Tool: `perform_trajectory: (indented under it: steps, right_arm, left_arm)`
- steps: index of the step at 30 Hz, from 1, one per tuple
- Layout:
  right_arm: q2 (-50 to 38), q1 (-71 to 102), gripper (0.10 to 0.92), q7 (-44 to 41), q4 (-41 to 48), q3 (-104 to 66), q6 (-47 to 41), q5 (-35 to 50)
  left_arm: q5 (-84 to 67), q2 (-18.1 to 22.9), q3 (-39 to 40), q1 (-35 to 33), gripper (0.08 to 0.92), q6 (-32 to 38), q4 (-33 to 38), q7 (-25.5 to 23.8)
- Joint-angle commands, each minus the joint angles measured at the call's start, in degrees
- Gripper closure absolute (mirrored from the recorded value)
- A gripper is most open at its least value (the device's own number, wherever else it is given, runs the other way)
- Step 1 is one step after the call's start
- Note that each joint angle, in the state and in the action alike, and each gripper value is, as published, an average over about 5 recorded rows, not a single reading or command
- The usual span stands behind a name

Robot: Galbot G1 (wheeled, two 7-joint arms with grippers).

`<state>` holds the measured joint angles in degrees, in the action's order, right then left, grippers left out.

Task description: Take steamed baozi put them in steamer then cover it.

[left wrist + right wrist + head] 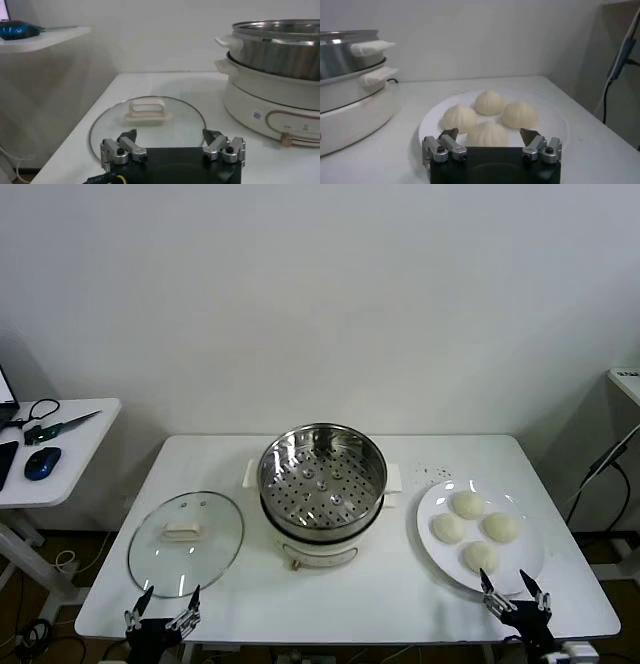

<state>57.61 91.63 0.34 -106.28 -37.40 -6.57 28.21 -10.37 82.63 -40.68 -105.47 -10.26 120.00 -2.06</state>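
Several cream-white baozi (473,530) lie on a white plate (526,569) at the table's right; they also show in the right wrist view (489,134). The steel steamer (322,484) stands uncovered at the table's middle, its perforated tray empty. The glass cover (186,541) lies flat on the table to its left, and shows in the left wrist view (148,120). My left gripper (163,607) is open and empty at the front edge, just short of the cover. My right gripper (513,587) is open and empty at the front edge, just short of the plate.
A side table (70,449) at the far left holds a blue mouse (41,463) and scissors. A cable (600,469) hangs at the far right. The steamer's white handles (370,48) stick out toward the plate.
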Motion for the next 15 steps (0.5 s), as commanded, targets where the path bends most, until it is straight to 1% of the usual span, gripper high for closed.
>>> perform_trajectory:
  steps: [1,2,4,8,11,15]
  right_arm:
    - [-6.33,-13.23,0.203,-1.24,-0.27,-0.20,-12.41,-3.93]
    - [-7.95,-15.31,0.203,-3.21,0.70,0.53,-13.13,-4.05]
    - [-14.44,-24.78,0.203,-9.71,4.97,4.86,-16.04,-5.17]
    - [-26.44,-45.70,0.203,-21.97,16.49,23.15,-14.81,-9.34]
    - [-33.66,-58.96,0.203,-34.79,24.05,37.55,-10.51,-13.66]
    - [-39.22,-74.46,0.203,-55.62,31.89,55.34,1.39,-21.53]
  left_arm:
    - [-0.01,-0.22,0.09,0.27,0.177,-0.10,0.09,-0.01]
    - [-0.01,-0.22,0.12,0.32,0.177,-0.08,0.11,-0.01]
    - [-0.03,-0.24,0.20,0.52,0.177,0.01,0.16,-0.01]
    - [-0.16,-0.17,0.15,0.83,0.177,0.17,0.17,-0.01]
    - [-0.20,-0.05,0.09,1.02,0.177,0.17,0.15,-0.03]
    - [-0.14,0.21,0.16,1.01,0.177,0.16,0.14,-0.09]
